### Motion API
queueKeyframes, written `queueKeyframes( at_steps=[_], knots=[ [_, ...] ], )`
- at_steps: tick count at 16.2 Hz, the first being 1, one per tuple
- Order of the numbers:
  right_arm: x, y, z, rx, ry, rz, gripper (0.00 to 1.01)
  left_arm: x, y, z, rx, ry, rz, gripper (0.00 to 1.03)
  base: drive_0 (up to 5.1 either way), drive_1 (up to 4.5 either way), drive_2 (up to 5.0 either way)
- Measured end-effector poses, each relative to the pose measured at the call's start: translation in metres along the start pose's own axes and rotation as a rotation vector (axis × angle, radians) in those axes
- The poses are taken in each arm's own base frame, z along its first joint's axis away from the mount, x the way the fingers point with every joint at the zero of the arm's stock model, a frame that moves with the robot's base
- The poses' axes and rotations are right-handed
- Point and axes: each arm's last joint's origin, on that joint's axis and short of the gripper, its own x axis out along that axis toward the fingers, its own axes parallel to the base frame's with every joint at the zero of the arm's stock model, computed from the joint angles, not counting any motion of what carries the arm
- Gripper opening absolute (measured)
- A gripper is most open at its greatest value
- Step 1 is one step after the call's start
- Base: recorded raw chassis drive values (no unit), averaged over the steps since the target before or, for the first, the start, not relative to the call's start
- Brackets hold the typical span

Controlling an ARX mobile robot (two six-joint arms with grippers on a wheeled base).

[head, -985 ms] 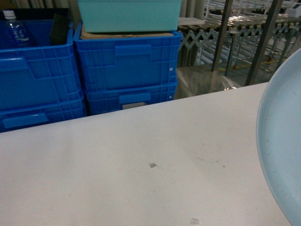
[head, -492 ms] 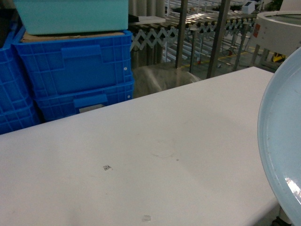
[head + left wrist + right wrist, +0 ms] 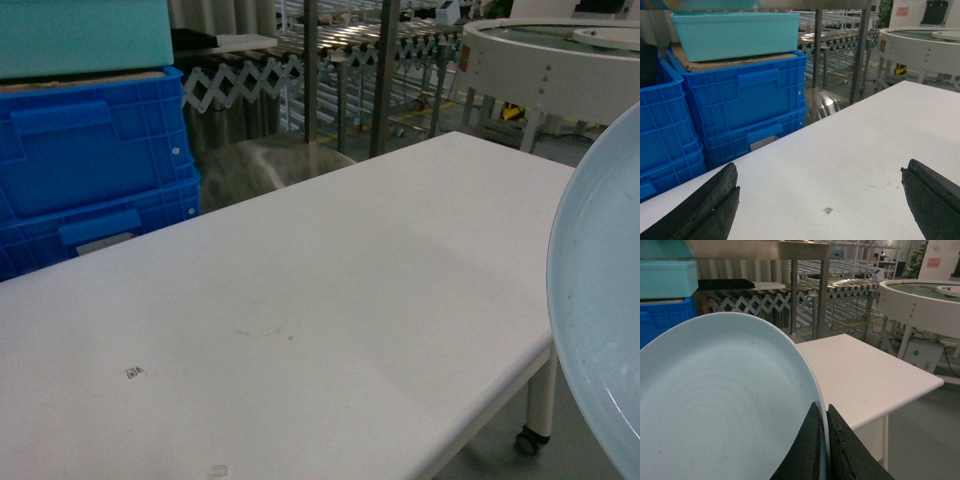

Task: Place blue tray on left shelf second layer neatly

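Observation:
The blue tray [image 3: 720, 405] is a pale oval dish held tilted on edge, and my right gripper [image 3: 822, 406] is shut on its rim. Its curved edge fills the right side of the head view [image 3: 600, 330], where neither gripper shows. My left gripper [image 3: 820, 169] is open with nothing between its fingers, hovering over the white table [image 3: 865, 150]. A stainless-steel rack with upright posts [image 3: 310, 70] and a shiny flat tier [image 3: 265, 165] stands behind the table. I cannot tell which tier is the left shelf second layer.
Stacked dark-blue crates [image 3: 90, 170] with a teal tub [image 3: 735, 35] on top stand at the table's far left. An extendable roller conveyor [image 3: 250, 75] and a round white machine [image 3: 550, 70] lie beyond. The table's right end [image 3: 480, 410] drops to open floor.
The head view has swung right: the blue crates slid left and partly out of view, while the table's right end and the round machine came into view. The tray stays at the right edge.

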Motion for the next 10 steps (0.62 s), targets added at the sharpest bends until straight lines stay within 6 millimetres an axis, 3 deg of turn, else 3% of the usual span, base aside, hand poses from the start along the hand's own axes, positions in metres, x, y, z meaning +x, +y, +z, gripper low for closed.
queueKeyframes(
  at_steps=[10],
  knots=[
    [0.0, 0.0, -0.0001, 0.0, 0.0, 0.0, 0.02, 0.0, 0.0, 0.0, 0.0, 0.0, 0.0, 0.98, -1.5, -1.51, -1.5]
  ],
)
